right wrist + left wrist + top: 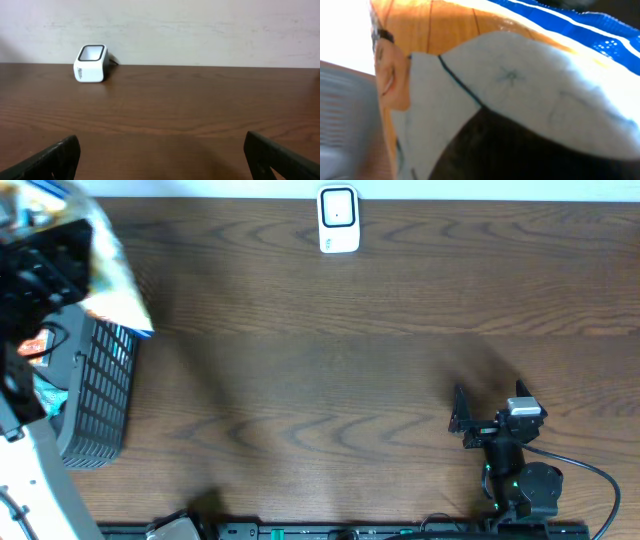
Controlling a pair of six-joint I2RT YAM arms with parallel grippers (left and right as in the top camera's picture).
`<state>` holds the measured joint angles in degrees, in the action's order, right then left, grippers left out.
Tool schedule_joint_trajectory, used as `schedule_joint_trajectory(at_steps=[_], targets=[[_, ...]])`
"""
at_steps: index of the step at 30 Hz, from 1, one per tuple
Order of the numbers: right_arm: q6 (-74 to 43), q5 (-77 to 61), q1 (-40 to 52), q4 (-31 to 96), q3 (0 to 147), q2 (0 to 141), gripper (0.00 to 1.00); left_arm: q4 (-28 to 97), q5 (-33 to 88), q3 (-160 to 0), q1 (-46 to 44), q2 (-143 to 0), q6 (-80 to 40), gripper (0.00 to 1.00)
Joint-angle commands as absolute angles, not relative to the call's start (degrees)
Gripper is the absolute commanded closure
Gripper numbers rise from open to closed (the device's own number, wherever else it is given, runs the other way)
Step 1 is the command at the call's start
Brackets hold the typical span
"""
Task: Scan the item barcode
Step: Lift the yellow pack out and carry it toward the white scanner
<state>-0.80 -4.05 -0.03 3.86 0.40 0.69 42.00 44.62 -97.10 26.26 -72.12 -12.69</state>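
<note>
– Snack bag (110, 270) of crinkly orange, white and blue foil: where is it?
– Lifted off the dark wooden table (330, 340) at its far left corner; its lower edge hangs over the far end of the dark grey slatted plastic basket (95, 395); in the left wrist view it fills nearly the whole frame, with a printed smiling face at its left side.
– And the left gripper (55, 270)?
– Clamped on the snack bag; from overhead it is a dark blur against the foil.
– The right gripper (462, 418)?
– Jaws spread wide, holding nothing; it sits low toward the table's near right corner, well apart from the bag; its black fingers (55, 160) frame the wood ahead.
– The small white box-shaped barcode scanner (338, 220)?
– Standing at the middle of the far edge; well apart from both grippers; inside the basket lie orange and teal things I cannot make out.
</note>
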Motion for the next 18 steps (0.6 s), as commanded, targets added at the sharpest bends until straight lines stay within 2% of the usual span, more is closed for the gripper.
schedule_joint_trajectory(at_steps=[1, 5, 10, 18], targets=[[-0.34, -4.01, 0.43, 4.1, 0.36, 0.38, 0.01, 40.75, 50.72, -97.73, 20.16, -74.06, -15.09, 0.93], [-0.34, -4.01, 0.43, 4.1, 0.36, 0.38, 0.01, 38.92, 46.74, -97.73, 12.49, -76.97, -16.16, 0.93], [-0.34, -4.01, 0.43, 4.1, 0.36, 0.38, 0.01, 38.02, 34.85, -97.73, 2.61, -82.15, -23.24, 0.93], [-0.34, -4.01, 0.43, 4.1, 0.36, 0.38, 0.01, 36.36, 15.2, -97.73, -12.67, -93.06, -25.87, 0.93]])
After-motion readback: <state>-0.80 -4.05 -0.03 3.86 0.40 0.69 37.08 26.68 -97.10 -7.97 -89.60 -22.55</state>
